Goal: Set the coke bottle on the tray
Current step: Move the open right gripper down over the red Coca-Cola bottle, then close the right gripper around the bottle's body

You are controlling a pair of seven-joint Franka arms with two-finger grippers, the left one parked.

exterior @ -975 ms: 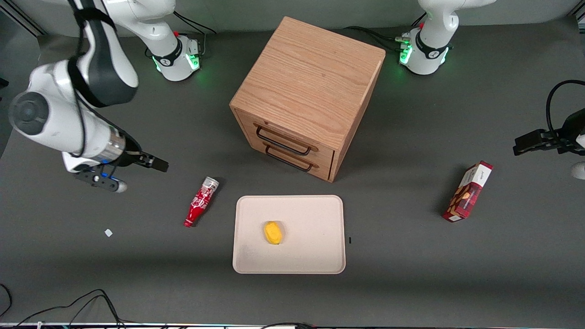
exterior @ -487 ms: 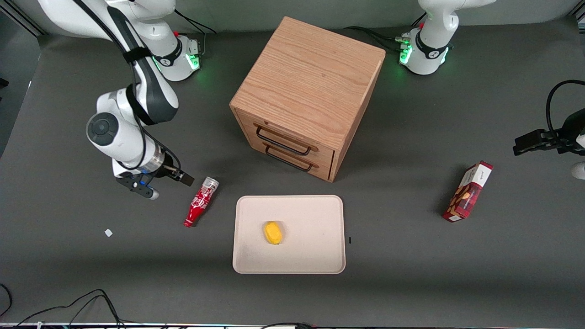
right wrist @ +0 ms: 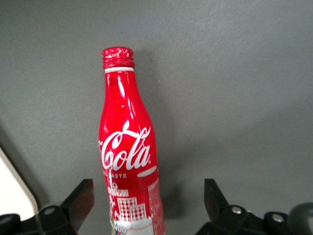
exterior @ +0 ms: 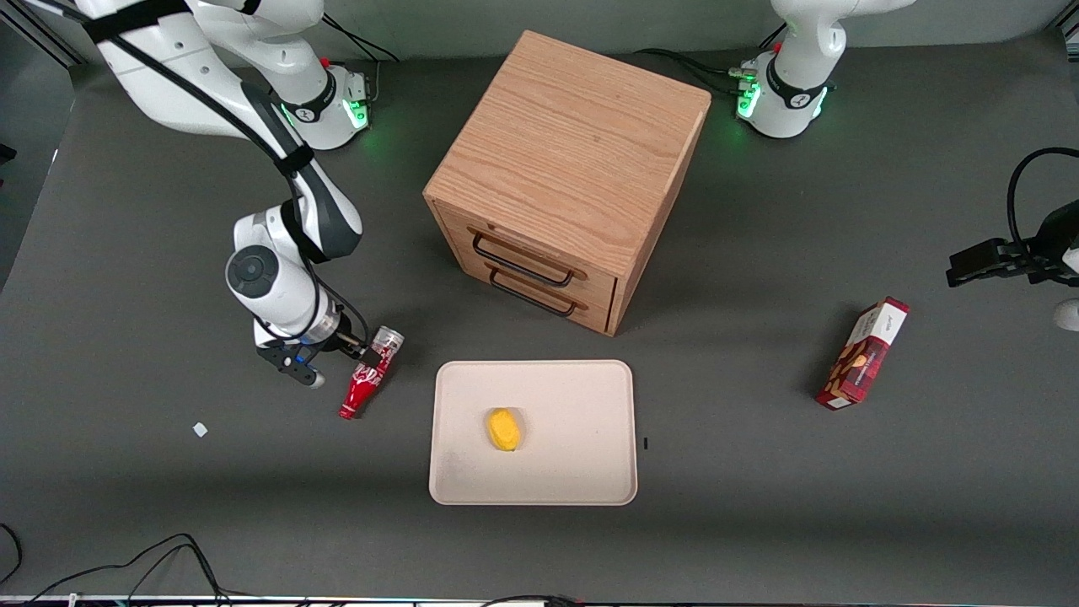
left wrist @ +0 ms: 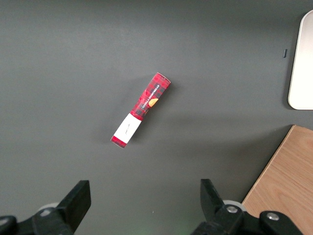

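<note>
The coke bottle (exterior: 362, 389) lies flat on the dark table beside the tray (exterior: 573, 405), toward the working arm's end. Its silvery base points at the cabinet and its red cap points toward the front camera. My gripper (exterior: 371, 354) is low over the bottle's base end. In the right wrist view the bottle (right wrist: 127, 152) lies between the open fingers of the gripper (right wrist: 146, 196), which stand apart from its sides with a wide gap on one side. A cream corner of the tray (right wrist: 12, 196) shows beside the bottle.
A yellow object (exterior: 503, 429) lies on the tray. The wooden drawer cabinet (exterior: 565, 177) stands farther from the front camera than the tray. A red snack box (exterior: 864, 352) lies toward the parked arm's end. A small white scrap (exterior: 200, 429) lies on the table.
My arm has swung in from the working arm's end of the table and come down, bringing the open gripper over the bottle's base end. The bottle has not moved.
</note>
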